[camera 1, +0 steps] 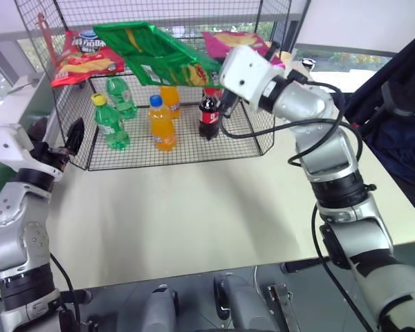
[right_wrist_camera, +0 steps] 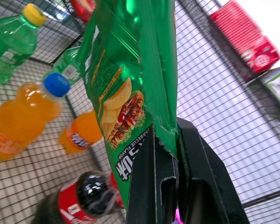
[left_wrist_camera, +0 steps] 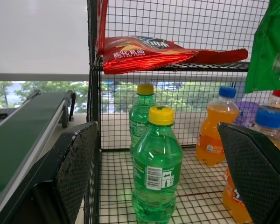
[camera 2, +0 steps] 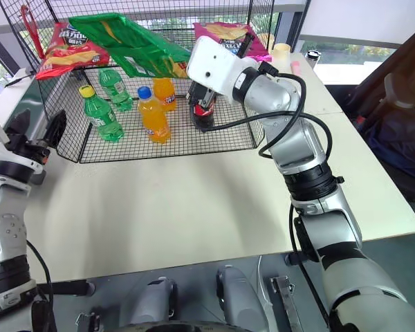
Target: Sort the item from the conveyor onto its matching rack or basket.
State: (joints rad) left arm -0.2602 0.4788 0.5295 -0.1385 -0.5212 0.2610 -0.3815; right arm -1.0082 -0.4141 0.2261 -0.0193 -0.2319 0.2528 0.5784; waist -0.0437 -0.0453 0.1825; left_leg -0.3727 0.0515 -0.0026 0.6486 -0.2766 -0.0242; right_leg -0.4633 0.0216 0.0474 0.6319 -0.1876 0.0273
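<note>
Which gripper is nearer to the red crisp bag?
Left. The left gripper hovers outside the rack below the red crisp bag; the right gripper is farther along, holding the green crisp bag.

The crisp bag [camera 1: 152, 52] is glossy green foil above the cage [camera 1: 104, 155] of thin black wire mesh; the bottles [camera 1: 161, 124] inside are clear, shiny plastic.

Bare table [camera 1: 194, 207] lay open at 6 o'clock of the wire cage [camera 1: 263, 142], whose floor was crowded with upright bottles [camera 1: 162, 124].
</note>
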